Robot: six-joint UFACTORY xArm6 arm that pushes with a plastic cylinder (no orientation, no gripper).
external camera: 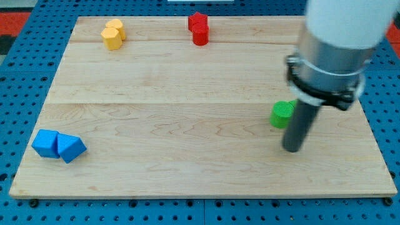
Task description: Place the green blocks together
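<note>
Where rod hides star, ribbed green cylinder (282, 114) shows beside my tip (291, 149).

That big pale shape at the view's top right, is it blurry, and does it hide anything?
In the camera view, the arm's pale housing sits close to the lens and looks soft and oversized. It and the dark rod cover most of the green star; the green cylinder still shows. My tip rests just below the cylinder. Lighting is even, with no glare and only faint shadows; the blue blocks look sharp.
</note>
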